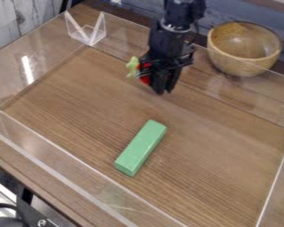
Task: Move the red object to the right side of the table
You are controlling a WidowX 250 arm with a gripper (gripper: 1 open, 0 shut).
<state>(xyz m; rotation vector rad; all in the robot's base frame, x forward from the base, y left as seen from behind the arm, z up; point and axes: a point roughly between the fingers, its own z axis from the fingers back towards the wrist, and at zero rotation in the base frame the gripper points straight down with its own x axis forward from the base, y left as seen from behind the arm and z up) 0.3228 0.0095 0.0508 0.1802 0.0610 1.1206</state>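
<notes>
The red object [145, 80] was pinched in the end effector [152, 82], over the upper middle of the worktop [91, 111]; whether it cleared the wood was unclear. Beyond stood the bowl [243, 49]; nearer lay the green block [141, 147]. The grasp looked done; carrying right and releasing remained.

No writing comes up anywhere here: no readable text, label, brand, number or sign on the green block [141, 148], on the wooden bowl [243, 50] or across the desk [79, 115], every visible surface going by without a legible mark.
</notes>
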